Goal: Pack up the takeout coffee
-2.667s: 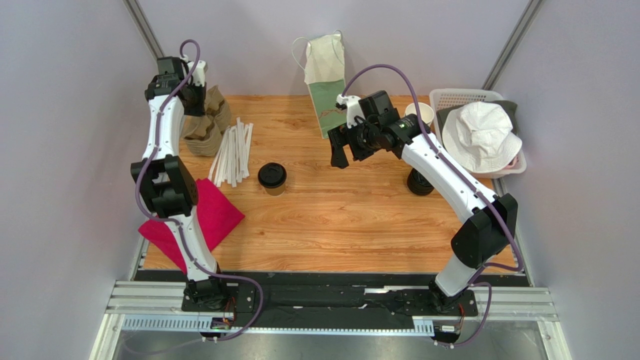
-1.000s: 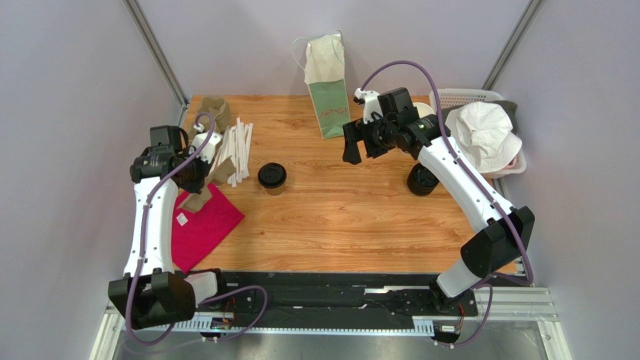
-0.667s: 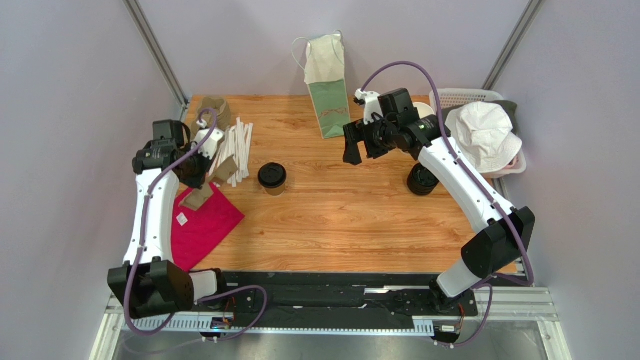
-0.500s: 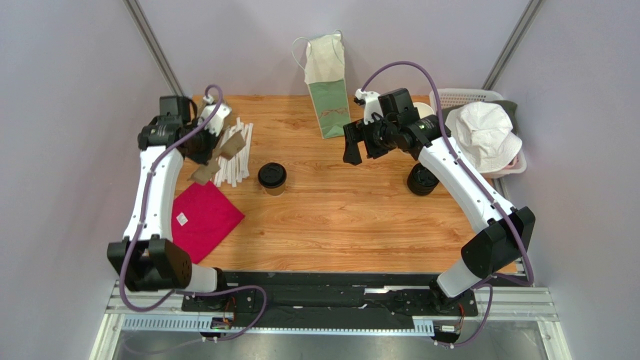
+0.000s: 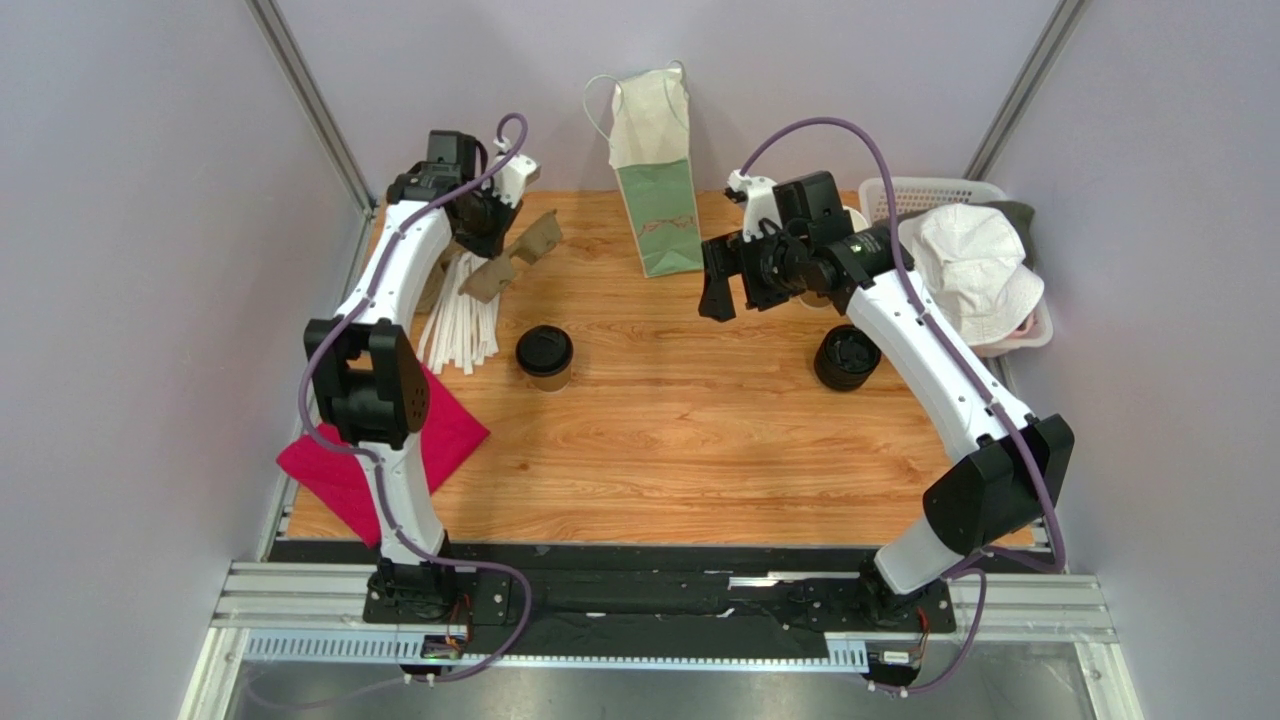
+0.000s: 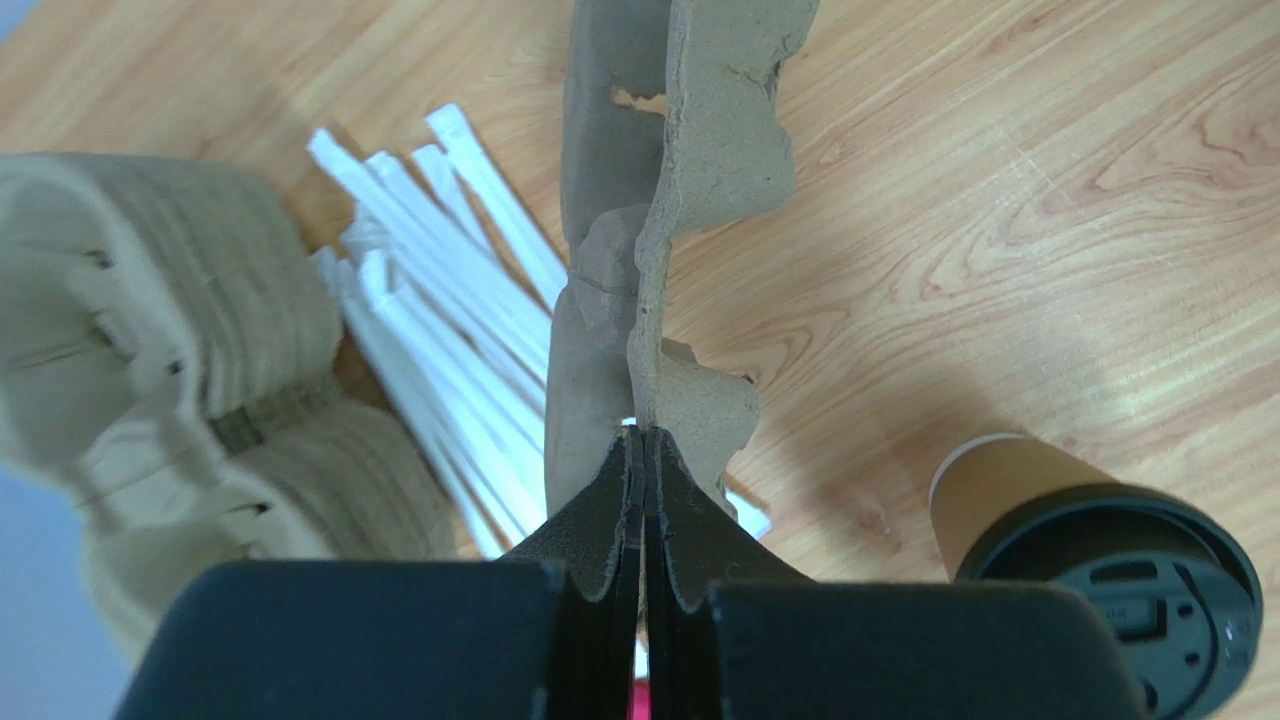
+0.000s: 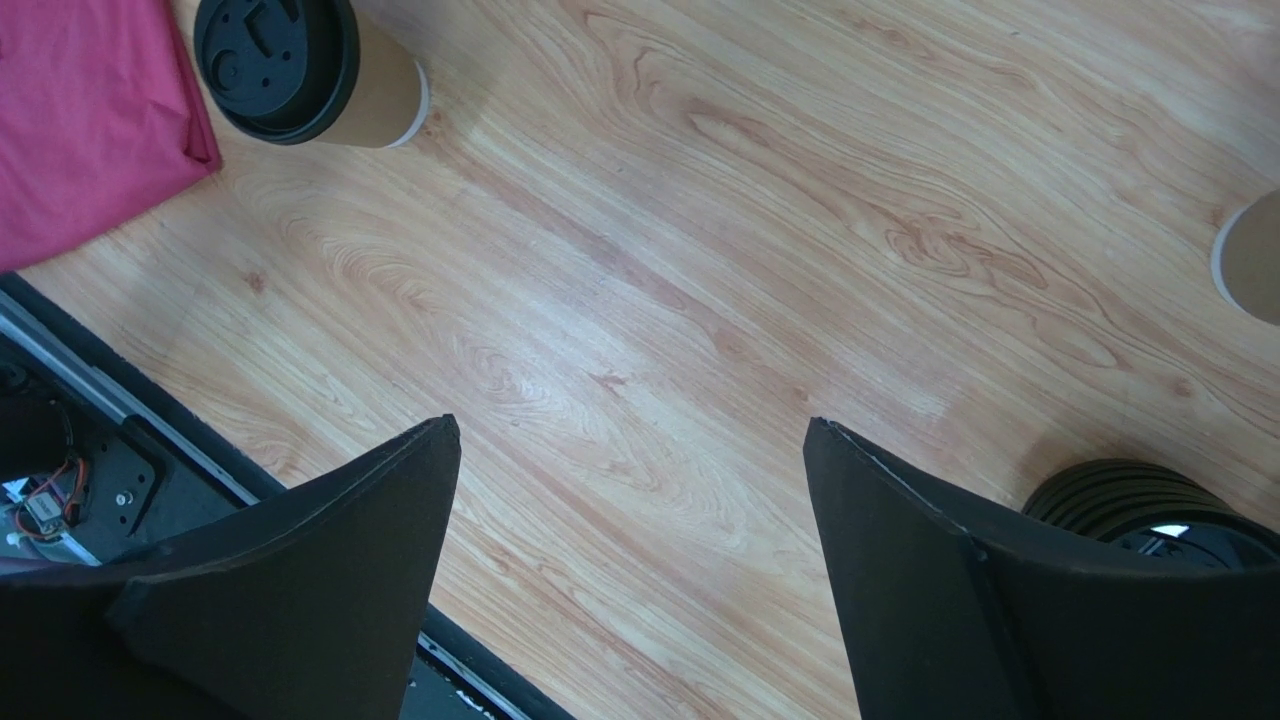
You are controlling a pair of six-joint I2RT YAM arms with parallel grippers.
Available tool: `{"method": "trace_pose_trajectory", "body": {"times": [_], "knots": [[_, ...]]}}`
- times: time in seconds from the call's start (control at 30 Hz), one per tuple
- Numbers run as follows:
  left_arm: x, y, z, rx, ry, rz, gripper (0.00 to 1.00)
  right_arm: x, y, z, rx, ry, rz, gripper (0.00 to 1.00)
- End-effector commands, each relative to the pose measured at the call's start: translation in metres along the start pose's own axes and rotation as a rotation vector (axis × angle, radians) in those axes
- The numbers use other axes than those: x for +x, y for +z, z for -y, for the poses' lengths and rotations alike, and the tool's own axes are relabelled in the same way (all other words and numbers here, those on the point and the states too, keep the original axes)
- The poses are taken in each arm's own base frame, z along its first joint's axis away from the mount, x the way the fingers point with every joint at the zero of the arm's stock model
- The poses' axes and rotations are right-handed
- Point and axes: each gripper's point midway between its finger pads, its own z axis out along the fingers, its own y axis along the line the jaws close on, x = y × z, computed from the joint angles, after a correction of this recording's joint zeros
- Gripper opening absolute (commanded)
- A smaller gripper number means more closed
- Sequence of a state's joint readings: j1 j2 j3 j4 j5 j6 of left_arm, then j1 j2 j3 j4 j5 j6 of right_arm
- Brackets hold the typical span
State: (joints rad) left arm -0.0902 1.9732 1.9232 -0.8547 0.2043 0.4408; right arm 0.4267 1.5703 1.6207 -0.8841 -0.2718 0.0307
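The takeout coffee [image 5: 544,356], a brown paper cup with a black lid, stands upright left of the table's middle; it also shows in the left wrist view [image 6: 1082,540] and the right wrist view [image 7: 308,68]. My left gripper [image 5: 496,237] hangs over the back left of the table, shut on a flat brown cardboard piece [image 6: 706,150] that sticks out beyond its fingertips [image 6: 643,435] above the straws. The green paper bag [image 5: 657,195] stands at the back centre. Right of the bag my right gripper [image 5: 726,281] hovers open and empty [image 7: 631,428] above bare wood.
White wrapped straws [image 5: 458,315] lie at the left, next to a pale stack of cardboard pieces [image 6: 150,345]. A red cloth [image 5: 436,435] lies front left. Stacked black lids [image 5: 846,357] stand right of centre. A white basket [image 5: 902,195] holding a white hat [image 5: 962,270] sits back right.
My left arm has swung from the left front up to the table's back, carrying the cardboard piece over the straws toward the bag. The right gripper has shifted slightly and stays open.
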Motion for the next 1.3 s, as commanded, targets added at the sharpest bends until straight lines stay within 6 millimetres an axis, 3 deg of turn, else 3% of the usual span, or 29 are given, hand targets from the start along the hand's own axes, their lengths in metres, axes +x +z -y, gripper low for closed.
{"method": "trace_pose_trajectory", "body": {"times": [0.0,0.2,0.33,0.47,0.57,0.67,0.77,0.93,1.03,1.1,1.13,1.17,1.27], "knots": [[-0.02,0.018,0.007,0.001,-0.018,0.049,0.0,-0.03,-0.03,0.005,0.012,0.008,0.112,0.9],[0.0,0.047,0.023,0.032,-0.028,-0.005,0.0,-0.055,-0.044,0.021,0.076,-0.004,0.182,0.9],[0.009,0.052,0.036,0.079,-0.053,-0.02,0.0,-0.079,-0.051,0.031,0.135,-0.007,0.245,0.9],[0.017,0.049,0.049,0.127,-0.068,-0.03,0.25,-0.108,-0.056,0.033,0.156,-0.003,0.326,0.91],[0.016,0.042,0.06,0.178,-0.076,-0.014,0.33,-0.127,-0.056,0.038,0.176,0.005,0.374,0.91],[0.014,0.035,0.074,0.241,-0.094,-0.001,0.34,-0.14,-0.051,0.041,0.185,0.012,0.399,0.92],[0.008,0.026,0.077,0.259,-0.102,0.016,0.36,-0.153,-0.05,0.04,0.18,0.024,0.429,0.92],[-0.021,-0.009,0.073,0.23,-0.106,0.109,0.49,-0.172,-0.035,0.048,0.192,0.06,0.458,0.92],[-0.039,-0.034,0.066,0.195,-0.117,0.18,0.68,-0.182,-0.022,0.053,0.196,0.088,0.475,0.92],[-0.047,-0.05,0.061,0.168,-0.128,0.229,0.71,-0.196,-0.023,0.055,0.198,0.108,0.52,0.92],[-0.049,-0.055,0.06,0.165,-0.142,0.245,0.79,-0.198,-0.013,0.059,0.201,0.117,0.516,0.92],[-0.054,-0.067,0.061,0.164,-0.142,0.274,0.8,-0.21,-0.018,0.057,0.2,0.117,0.556,0.92],[-0.049,-0.079,0.063,0.153,-0.15,0.292,0.82,-0.22,0.001,0.061,0.2,0.123,0.565,0.91]]}}
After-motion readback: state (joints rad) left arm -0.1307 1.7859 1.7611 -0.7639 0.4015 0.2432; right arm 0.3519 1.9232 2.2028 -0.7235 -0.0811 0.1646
